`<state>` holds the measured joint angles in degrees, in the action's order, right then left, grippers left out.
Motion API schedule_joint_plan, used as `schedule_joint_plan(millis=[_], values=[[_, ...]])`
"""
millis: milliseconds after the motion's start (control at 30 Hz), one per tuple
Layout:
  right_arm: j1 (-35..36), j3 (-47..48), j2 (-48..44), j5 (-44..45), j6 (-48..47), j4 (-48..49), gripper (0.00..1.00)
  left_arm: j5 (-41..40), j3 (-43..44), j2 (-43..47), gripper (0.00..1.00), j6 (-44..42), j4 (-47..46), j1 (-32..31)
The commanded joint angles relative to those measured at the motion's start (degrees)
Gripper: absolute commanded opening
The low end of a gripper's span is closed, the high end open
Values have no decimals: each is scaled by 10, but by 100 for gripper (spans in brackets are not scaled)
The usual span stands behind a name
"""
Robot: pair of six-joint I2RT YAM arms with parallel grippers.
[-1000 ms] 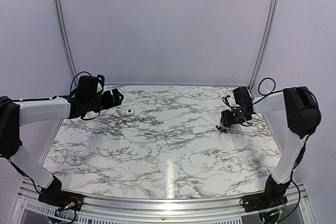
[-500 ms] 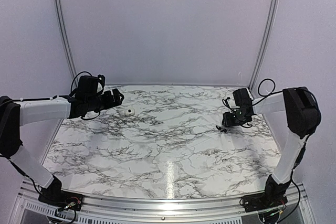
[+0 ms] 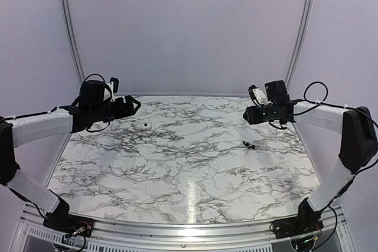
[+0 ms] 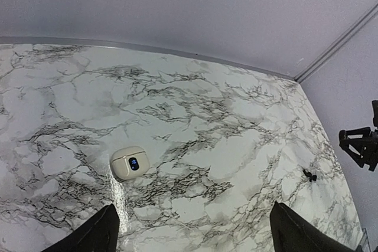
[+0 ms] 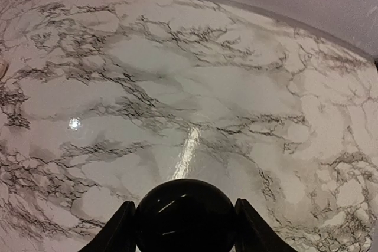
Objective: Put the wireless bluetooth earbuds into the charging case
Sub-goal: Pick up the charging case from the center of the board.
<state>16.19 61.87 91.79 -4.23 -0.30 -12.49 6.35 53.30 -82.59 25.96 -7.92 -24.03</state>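
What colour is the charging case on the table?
The case is cream-white with a small dark panel on top; clearest in the left wrist view.

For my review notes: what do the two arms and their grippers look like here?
The left arm and right arm have white tubular links and black joints. The left gripper and right gripper are black; black cables loop over each wrist.

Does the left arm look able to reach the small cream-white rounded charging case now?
Probably yes: the left gripper hangs open close to the cream-white charging case, which lies on the marble-patterned table, with nothing between them.
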Motion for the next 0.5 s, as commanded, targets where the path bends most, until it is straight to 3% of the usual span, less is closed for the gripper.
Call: schedule_joint_plan(millis=[0,467], values=[[62,15,-62,-31,-39,12,41,77,-7,39,90,-8,-22,-18],[331,-96,-213,22,-108,88,39,72,-17,69,81,36,-49,-189]])
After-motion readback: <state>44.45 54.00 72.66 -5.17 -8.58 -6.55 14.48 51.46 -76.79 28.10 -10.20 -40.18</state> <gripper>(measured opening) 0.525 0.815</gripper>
